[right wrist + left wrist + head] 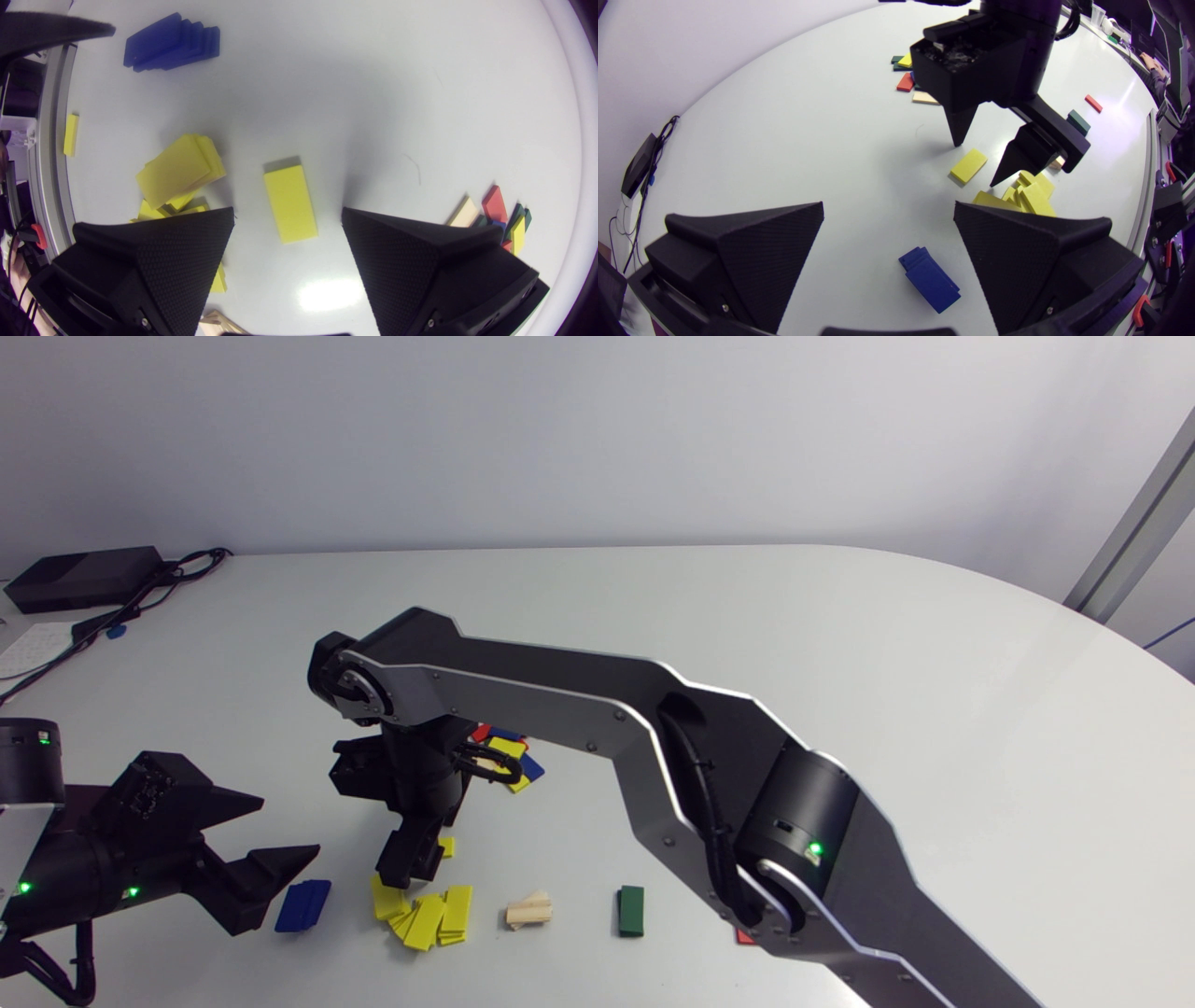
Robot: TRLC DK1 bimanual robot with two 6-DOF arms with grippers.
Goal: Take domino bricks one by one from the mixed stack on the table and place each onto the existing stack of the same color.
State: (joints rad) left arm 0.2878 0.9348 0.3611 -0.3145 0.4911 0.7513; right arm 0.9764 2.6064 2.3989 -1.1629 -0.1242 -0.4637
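Spread jaws of the right arm [579,709] hang over a yellow brick [289,203] beside the yellow stack [180,170]; likely next: clench, lift, stack. The left arm [93,868] rests, jaws released.

Legible text, labels, numbers, signs: none that I can read from here in any view; the faint marks on the sheet [33,649] at the head view's far left are too small to make out.

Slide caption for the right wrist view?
Open right pincer over a lone yellow brick lying flat beside the yellow pile, blue stack ahead.
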